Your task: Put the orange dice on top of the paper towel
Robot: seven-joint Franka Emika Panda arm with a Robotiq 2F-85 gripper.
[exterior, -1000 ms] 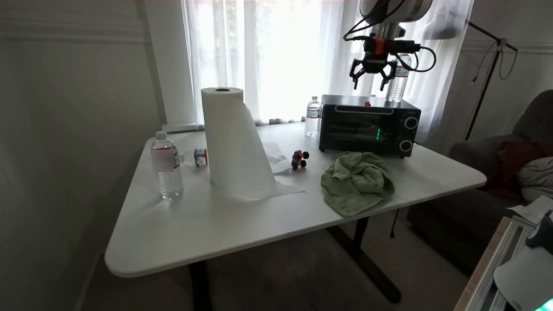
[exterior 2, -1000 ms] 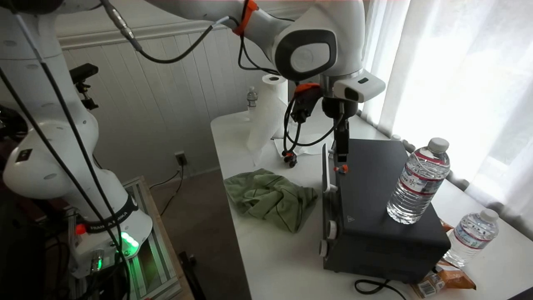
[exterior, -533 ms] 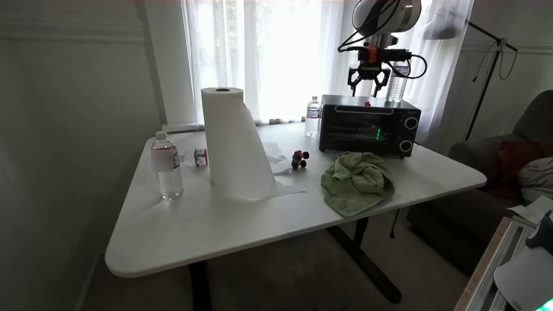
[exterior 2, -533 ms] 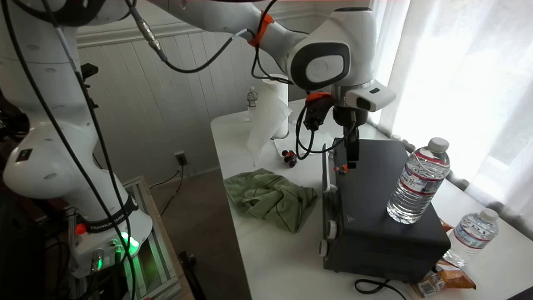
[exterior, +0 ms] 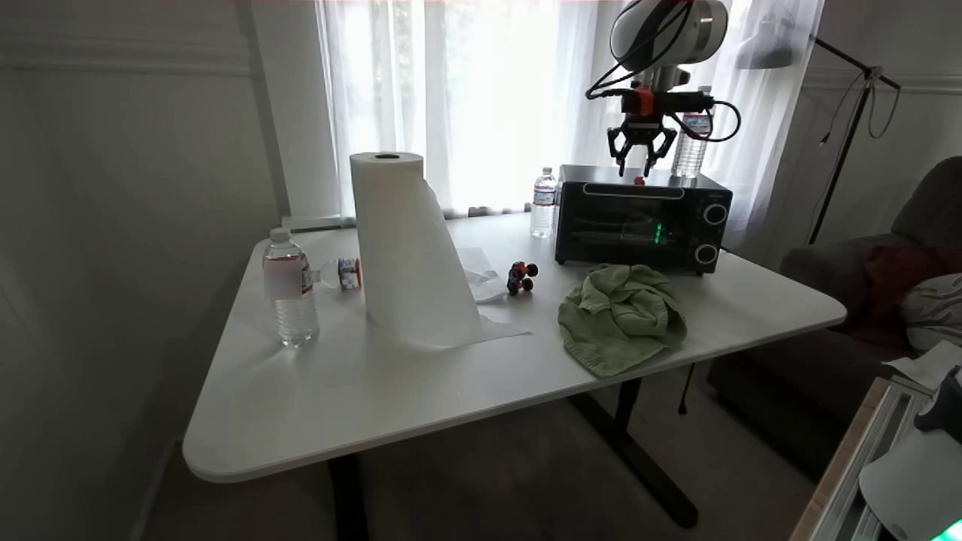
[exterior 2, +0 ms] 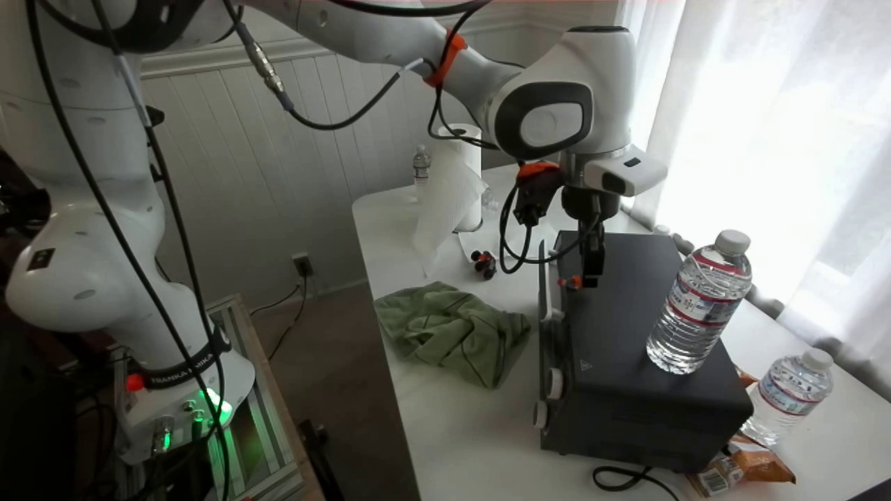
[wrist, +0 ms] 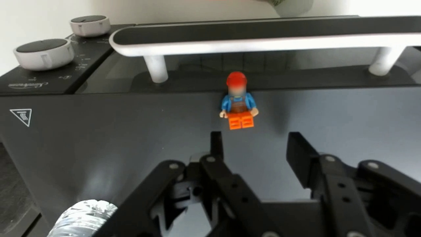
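I see no dice; my likely target is the orange-legged figure (wrist: pixel 238 108) on the oven's (wrist: pixel 131 135) top, by the front edge, seated or lying, I can't quite tell. My gripper (wrist: pixel 256 144) is near it, jaws apart, nothing between them. I'd edge toward the handle (wrist: pixel 263 31), centre, sink straight, pinch lightly, then lift high for the roll (exterior: pixel 398 248).

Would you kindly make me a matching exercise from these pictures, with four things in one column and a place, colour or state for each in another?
1. minifigure
2. paper towel roll
3. cloth towel
4. gripper

A. green and crumpled
B. open, above the toaster oven
C. resting on the toaster oven
D. white, upright on the table

Pairs: 1-C; 2-D; 3-A; 4-B
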